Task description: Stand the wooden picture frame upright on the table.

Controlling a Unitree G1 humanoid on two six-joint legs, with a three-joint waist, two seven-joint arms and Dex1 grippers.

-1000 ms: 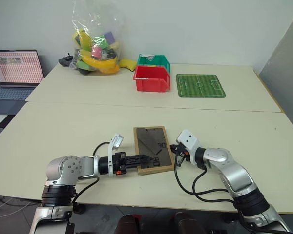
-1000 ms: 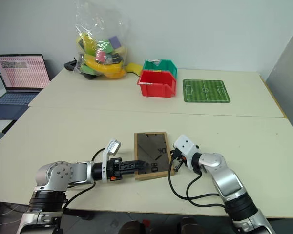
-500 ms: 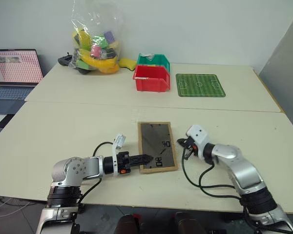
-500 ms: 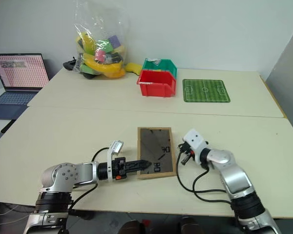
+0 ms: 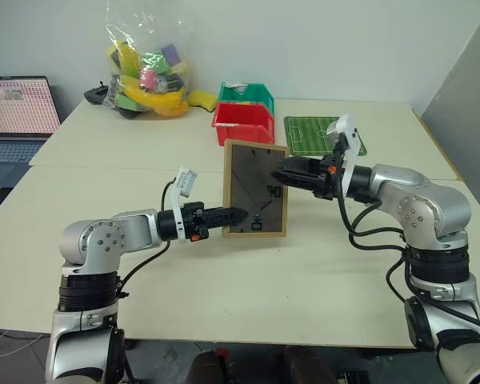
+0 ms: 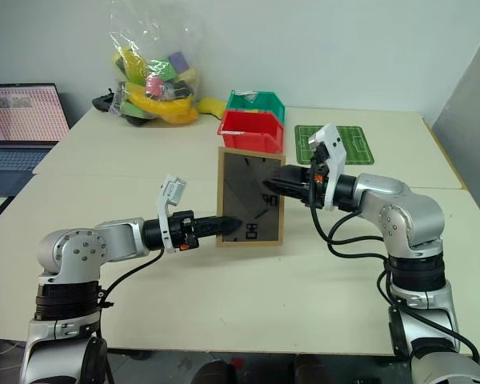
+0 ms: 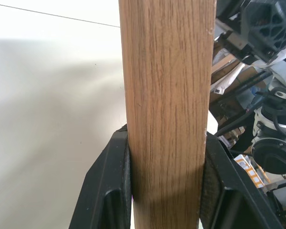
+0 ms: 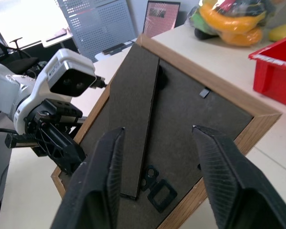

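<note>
Wooden picture frame (image 5: 255,190) stands up tall on the pale worktop (image 5: 304,272), dark back showing. Left pincer (image 5: 232,214) squeezes its side edge. Right pincer (image 5: 286,173) is partly open by the back.

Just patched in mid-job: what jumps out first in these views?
The wooden picture frame stands raised near the middle of the table, back panel facing the camera. The left gripper is clamped on the frame's lower left edge, while the right gripper reaches its open fingers toward the back panel. Behind, red and green bins catch the eye.
</note>
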